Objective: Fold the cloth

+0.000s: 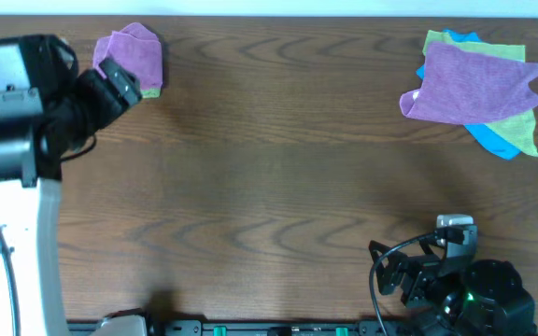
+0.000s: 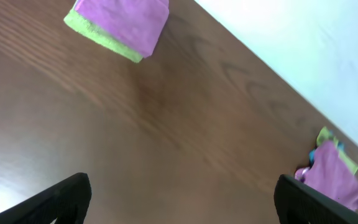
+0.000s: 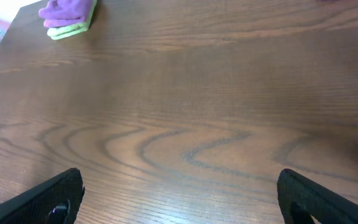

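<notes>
Near the seemingly folded cloth [image 1: 134,49], left pincer [image 2: 182,182] gapes empty; right pincer [image 3: 179,179] gapes too.

On the table [image 1: 269,187], a folded bundle [image 1: 136,54] lies in the far left corner. The left gripper [image 2: 182,183] is just on its near side, apart from it. At the far right, the cloth [image 1: 474,86] lies on top of two other cloths [image 1: 521,135] in a loose pile. The right gripper [image 3: 179,180] sits by the near edge, right of centre, well apart from both heaps.
</notes>
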{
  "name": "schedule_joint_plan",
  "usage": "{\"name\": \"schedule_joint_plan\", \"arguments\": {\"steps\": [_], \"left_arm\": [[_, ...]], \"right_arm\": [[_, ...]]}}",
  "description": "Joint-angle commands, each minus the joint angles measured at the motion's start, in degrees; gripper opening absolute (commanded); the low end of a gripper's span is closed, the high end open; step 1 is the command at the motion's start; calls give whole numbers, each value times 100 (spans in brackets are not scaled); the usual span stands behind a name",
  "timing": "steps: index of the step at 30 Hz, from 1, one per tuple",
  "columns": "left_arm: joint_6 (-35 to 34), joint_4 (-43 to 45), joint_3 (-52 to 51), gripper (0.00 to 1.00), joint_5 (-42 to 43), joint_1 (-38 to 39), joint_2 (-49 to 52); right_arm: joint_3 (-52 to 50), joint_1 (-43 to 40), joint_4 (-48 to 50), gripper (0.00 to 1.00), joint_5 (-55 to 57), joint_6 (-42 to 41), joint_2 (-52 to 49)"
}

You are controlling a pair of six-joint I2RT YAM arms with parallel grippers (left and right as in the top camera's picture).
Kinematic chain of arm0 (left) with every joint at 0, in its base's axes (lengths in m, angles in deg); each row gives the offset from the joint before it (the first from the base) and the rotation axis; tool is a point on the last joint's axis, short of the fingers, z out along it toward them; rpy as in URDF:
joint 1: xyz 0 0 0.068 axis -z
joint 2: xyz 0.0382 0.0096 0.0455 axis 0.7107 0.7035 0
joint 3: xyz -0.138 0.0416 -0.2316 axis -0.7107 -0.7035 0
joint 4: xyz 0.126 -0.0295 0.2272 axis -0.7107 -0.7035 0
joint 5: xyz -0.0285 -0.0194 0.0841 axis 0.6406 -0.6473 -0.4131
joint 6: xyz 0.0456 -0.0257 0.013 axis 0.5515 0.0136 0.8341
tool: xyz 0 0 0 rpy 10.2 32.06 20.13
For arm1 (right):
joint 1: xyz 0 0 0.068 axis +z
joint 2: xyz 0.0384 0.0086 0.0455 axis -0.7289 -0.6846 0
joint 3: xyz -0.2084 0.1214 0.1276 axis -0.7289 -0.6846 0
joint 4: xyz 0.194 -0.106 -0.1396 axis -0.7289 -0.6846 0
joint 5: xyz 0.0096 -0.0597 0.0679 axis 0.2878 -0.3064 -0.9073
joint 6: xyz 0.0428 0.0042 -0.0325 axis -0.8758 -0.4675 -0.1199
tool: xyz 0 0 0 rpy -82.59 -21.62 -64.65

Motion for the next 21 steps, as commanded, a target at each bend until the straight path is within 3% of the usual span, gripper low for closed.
{"name": "schedule_joint_plan", "arguments": {"steps": [1,11,21], "left_arm": [[544,-195,105,95,11,2,-398],[960,-623,-105,95,-511,2,-1346],[1043,1104,-2675,95,-415,2,-3283]], "right_arm": [[-28,-42,-4,99,79,-61,28],[-28,-42,-4,99,76,-61,28],[-28,-42,-7,99,76,-61,28]]}}
